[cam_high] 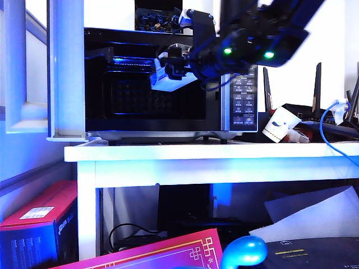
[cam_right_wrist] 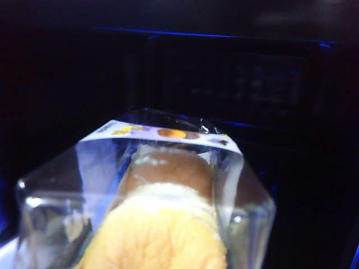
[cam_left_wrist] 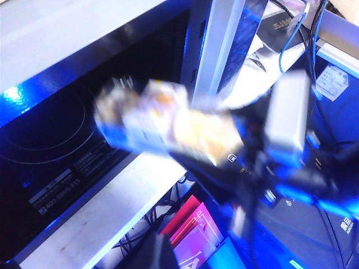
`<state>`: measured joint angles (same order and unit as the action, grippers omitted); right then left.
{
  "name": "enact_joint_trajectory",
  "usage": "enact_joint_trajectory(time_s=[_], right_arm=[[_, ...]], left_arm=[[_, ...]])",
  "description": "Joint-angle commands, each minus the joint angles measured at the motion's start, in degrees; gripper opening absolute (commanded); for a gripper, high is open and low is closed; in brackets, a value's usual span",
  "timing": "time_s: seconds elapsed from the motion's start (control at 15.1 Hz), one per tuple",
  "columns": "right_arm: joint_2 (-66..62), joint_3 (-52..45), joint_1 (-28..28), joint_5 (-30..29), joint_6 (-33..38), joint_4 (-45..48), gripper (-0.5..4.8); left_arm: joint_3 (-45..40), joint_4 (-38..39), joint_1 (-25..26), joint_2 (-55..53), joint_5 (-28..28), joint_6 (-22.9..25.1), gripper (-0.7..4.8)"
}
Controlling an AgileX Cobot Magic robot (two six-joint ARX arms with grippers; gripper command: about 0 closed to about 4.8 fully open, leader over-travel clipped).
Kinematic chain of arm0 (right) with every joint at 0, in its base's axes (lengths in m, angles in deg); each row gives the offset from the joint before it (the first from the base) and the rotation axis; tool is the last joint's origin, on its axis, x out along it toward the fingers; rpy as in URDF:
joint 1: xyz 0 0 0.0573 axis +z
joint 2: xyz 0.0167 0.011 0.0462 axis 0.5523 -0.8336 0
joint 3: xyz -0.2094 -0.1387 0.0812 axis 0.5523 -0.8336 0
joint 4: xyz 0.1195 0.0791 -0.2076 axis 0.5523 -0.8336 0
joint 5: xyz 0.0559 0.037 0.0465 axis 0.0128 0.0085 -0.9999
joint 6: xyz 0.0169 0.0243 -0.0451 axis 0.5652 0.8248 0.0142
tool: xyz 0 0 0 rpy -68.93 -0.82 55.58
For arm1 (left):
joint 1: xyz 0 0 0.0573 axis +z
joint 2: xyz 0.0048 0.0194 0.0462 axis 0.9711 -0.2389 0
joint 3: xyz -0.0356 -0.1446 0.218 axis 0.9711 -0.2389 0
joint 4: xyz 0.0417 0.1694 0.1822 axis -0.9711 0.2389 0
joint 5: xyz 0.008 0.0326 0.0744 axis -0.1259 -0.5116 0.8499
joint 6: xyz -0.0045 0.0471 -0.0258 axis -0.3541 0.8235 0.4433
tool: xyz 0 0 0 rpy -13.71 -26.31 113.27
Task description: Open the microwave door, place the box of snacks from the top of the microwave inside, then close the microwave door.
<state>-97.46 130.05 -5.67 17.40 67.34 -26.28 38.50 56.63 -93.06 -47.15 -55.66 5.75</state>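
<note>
Hidden or unclear: the right claw (cam_high: pixel 168 70) has its fingers largely masked by the box it carries; in its own wrist view no finger shows, only the box filling the lower frame. The left claw appears in no view; a dark out-of-focus shape at the lower edge of the left wrist view cannot be identified, so its opening cannot be told. The left wrist view is motion-blurred around the box. The microwave door (cam_high: pixel 66 70) is cut off at the top of the exterior view and seen nearly edge-on.

Box of snacks (cam_high: pixel 170 77): small clear plastic tub, pale and partly see-through, with yellowish-tan contents and a printed strip along its far rim (cam_right_wrist: pixel 168 133). It hangs in the air at the mouth of the open cavity, in front of the upper right part of the opening, touching neither floor nor walls of the cavity as far as can be seen. In the left wrist view it is a blurred pale block (cam_left_wrist: pixel 168 120).

Microwave (cam_high: pixel 168 120): stands on the white table (cam_high: pixel 224 152), door swung wide to the left, dark cavity exposed, button panel (cam_high: pixel 245 101) at the right.

Right arm: reaches in from the upper right of the exterior view, forearm sloping down toward the opening, claw pointed into the cavity and partway open and opening at the box.

Also present: dark container (cam_high: pixel 158 19) on the microwave top; white paper cup (cam_high: pixel 279 124) on the table at right.
</note>
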Motion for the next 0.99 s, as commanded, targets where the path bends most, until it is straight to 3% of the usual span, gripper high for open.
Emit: enact_joint_trajectory(time_s=[0.07,0.99], right_arm=[[-4.39,6.23,0.04,0.44,0.68,0.81,2.60],[-27.17,43.32,0.02,-1.66,1.84,-14.40,2.60]], left_arm=[[0.26,-0.44,-0.02,0.46,0.00,0.15,-0.06],[0.26,-0.42,-0.04,0.46,-0.04,0.13,-0.06]])
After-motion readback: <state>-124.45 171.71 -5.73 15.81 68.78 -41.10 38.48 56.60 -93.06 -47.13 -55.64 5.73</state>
